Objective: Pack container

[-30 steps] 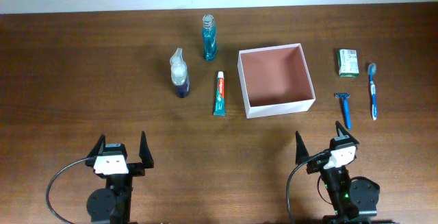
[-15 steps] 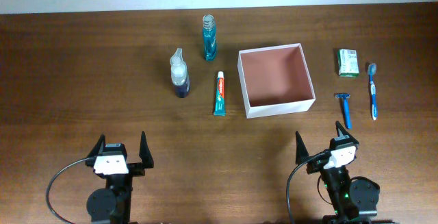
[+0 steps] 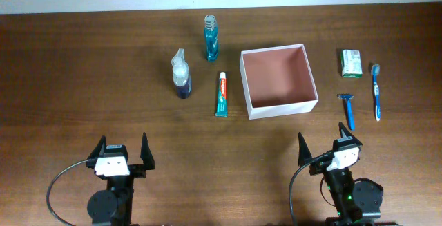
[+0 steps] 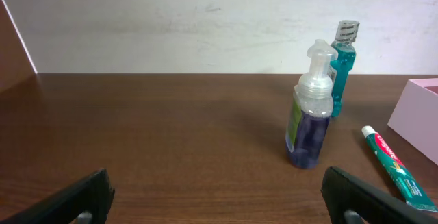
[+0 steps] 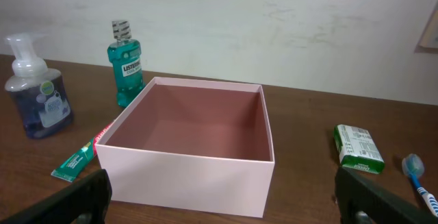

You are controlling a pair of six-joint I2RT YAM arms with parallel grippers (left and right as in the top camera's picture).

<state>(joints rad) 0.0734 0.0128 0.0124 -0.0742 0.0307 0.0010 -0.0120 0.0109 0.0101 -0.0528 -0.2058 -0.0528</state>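
One container (image 3: 279, 77), ahead of the spread right hand (image 3: 322, 142), well apart

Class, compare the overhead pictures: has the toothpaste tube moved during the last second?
No. The toothpaste tube lies in the same spot as before, beside the left wall of the container, with an unchanged gap.
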